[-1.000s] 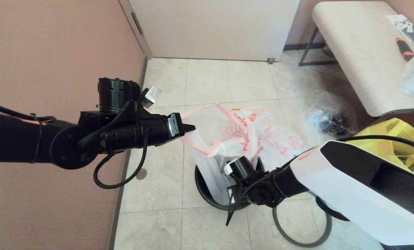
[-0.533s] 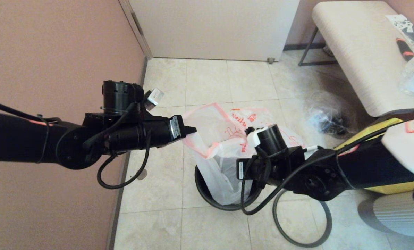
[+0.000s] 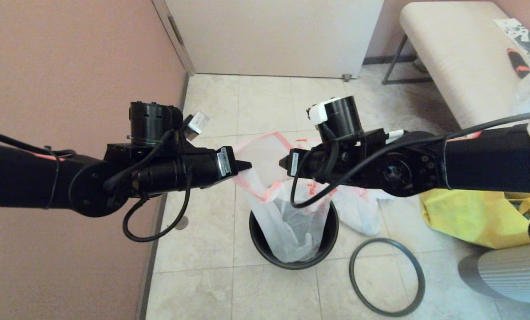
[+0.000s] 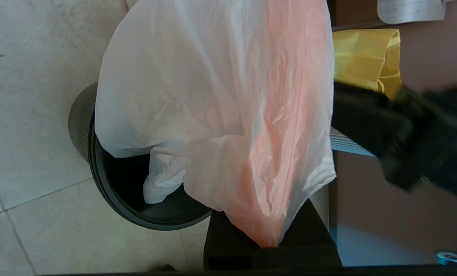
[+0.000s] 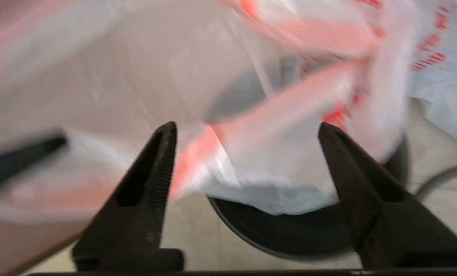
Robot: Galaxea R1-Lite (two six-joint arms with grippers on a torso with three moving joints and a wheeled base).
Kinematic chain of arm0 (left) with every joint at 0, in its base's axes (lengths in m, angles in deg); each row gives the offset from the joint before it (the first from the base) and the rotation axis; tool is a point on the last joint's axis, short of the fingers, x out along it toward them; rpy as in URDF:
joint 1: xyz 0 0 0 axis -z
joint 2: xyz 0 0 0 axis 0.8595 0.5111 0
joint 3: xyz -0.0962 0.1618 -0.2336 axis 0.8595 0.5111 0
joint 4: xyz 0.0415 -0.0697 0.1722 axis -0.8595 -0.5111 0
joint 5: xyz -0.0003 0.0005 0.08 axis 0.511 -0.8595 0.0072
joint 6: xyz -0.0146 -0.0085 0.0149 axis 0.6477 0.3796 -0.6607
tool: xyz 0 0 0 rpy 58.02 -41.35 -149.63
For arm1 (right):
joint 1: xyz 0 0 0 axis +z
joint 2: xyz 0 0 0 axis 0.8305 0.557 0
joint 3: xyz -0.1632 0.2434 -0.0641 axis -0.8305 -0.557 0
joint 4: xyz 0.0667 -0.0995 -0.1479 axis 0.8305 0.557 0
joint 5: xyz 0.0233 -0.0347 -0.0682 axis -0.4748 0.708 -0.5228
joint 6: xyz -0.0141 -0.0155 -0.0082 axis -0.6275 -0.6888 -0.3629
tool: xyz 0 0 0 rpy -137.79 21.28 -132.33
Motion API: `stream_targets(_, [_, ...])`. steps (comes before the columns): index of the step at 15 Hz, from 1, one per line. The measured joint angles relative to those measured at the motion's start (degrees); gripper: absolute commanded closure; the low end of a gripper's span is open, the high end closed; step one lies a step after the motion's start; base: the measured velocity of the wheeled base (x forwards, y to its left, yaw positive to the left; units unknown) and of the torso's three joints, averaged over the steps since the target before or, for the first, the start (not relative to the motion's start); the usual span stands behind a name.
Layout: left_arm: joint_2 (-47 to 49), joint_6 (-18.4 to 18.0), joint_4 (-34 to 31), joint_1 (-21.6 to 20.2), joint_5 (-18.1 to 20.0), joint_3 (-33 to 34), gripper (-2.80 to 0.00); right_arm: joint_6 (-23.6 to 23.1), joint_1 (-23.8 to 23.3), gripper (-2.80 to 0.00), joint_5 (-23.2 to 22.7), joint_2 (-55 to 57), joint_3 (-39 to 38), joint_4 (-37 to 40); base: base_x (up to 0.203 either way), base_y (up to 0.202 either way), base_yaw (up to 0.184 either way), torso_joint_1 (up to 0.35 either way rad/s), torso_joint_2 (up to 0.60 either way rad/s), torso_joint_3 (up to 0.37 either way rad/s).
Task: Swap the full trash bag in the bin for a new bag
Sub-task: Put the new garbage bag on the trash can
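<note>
**binwatcher:** so where's the bag at right now?

**me:** My left gripper [image 3: 246, 166] is up above the small round black plastic bin [image 3: 293, 238], jaws pressed together on the orange-red handle edge of the limp thin white plastic bag with red lettering [image 3: 287, 213]. The bag hangs from that pinch and its lower part sags down inside the bin.

**binwatcher:** and the other hand?

**me:** My right gripper [image 3: 284, 162] sits level, facing the left one across the bag's mouth, jaws spread wide with nothing between them (bag plastic is just in front of the tips).

**binwatcher:** what else is on the floor?

**me:** The thin dark grey hoop [image 3: 387, 277] lies flat on the tiles just beside the bin, off it. Another white bag with red print [image 3: 358, 209] lies behind the bin, and a yellow fabric tote [image 3: 469, 218] sits further to my right.
</note>
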Motion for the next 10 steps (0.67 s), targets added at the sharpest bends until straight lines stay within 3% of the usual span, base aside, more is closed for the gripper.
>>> stream_targets(2, [-0.26,0.0,0.03,0.0,0.0,0.0,0.0,1.53,0.04,-2.8,-0.19,4.93,8.79,6.9,0.0,0.0,0.0,0.0,0.0,0.0])
stream_targets(4, [-0.67,0.09,0.05,-0.02,0.07,0.02,0.0,2.21,0.41,-2.8,-0.19,9.02,12.22,12.34,0.0,0.0,0.0,0.0,0.0,0.0])
stream_targets(6, [-1.4,0.15,0.13,-0.05,0.68,0.64,0.0,1.73,0.38,-2.8,0.03,11.56,13.26,12.9,0.0,0.0,0.0,0.0,0.0,0.0])
stream_targets(8, [-2.52,0.27,1.16,-0.68,4.97,1.93,0.0,0.7,-0.03,-2.8,0.28,13.26,13.64,12.71,0.0,0.0,0.0,0.0,0.0,0.0])
stream_targets(10, [-3.26,0.35,1.97,-1.16,6.81,2.78,0.0,0.6,-0.52,-2.8,0.31,14.16,13.77,12.28,0.0,0.0,0.0,0.0,0.0,0.0])
